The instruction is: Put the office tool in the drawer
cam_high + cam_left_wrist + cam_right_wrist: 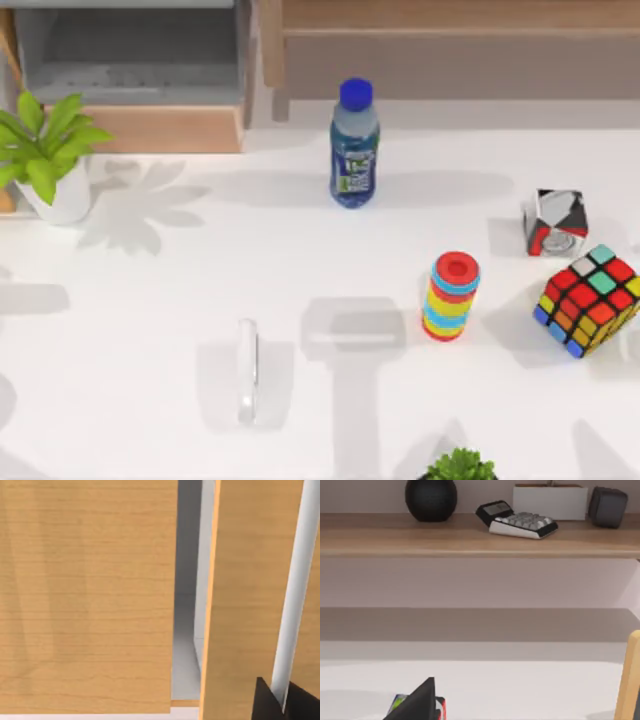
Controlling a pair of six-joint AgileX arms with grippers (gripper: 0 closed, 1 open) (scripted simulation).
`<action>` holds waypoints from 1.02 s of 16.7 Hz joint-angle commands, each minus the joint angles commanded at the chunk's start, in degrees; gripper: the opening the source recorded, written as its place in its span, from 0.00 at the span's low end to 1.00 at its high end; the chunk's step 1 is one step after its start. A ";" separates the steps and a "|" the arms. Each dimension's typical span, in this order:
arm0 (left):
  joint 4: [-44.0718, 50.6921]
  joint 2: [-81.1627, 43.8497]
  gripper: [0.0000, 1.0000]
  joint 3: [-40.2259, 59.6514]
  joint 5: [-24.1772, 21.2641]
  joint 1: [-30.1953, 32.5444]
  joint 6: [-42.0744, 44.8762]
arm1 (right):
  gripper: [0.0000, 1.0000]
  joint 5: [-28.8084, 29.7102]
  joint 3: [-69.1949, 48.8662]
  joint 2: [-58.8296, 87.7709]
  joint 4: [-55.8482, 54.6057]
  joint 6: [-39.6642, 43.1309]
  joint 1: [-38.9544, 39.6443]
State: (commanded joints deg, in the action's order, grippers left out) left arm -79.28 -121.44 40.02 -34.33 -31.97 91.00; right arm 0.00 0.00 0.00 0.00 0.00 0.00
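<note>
Left gripper (274, 703): a dark corner of it sits close against tan wood panelling in the left wrist view. Whether it is spread or pressed together cannot be told.

Right gripper (418, 704): a dark edge of it shows low over the white table (120, 330) in the right wrist view, facing the long wooden shelf (470, 535). Its state likewise cannot be told.

Office tool (247, 370): lies flat on the table, left of centre and towards the near edge of the top view. Its length runs from near to far. It touches nothing else and is well apart from the drawer.

Drawer (130, 60): in the left wrist view. It stands only a little open, a narrow grey gap showing behind the tan front panel (165, 128).

Other items noted:
- Potted plant (50, 150) in a white pot, just beside the front of the grey compartment in the far left corner, on its left.
- Blue-capped bottle (354, 145), upright, far centre.
- Stack of coloured rings (452, 296), upright, right of centre.
- Multicoloured cube (590, 300), near the right edge.
- Black-white-red cube (555, 223), just beyond it.
- Second plant (460, 466), at the near edge.
- On the shelf: a dark round object (431, 499), a calculator (517, 520), a white box (550, 500) and a dark block (607, 506).
</note>
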 joint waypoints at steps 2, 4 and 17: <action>-1.27 0.88 0.00 -2.04 -1.20 -1.30 0.11 | 1.00 0.00 0.00 0.00 0.00 0.00 0.00; -3.11 2.05 0.00 -5.38 -3.20 -3.18 0.25 | 1.00 0.00 0.00 0.00 0.00 0.00 0.00; -6.93 4.78 0.38 -12.11 -7.11 -7.16 0.40 | 1.00 0.00 0.00 0.00 0.00 0.00 0.00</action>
State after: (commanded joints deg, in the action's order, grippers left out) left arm -86.21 -116.66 27.91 -41.44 -39.13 91.40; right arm 0.00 0.00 0.00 0.00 0.00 0.00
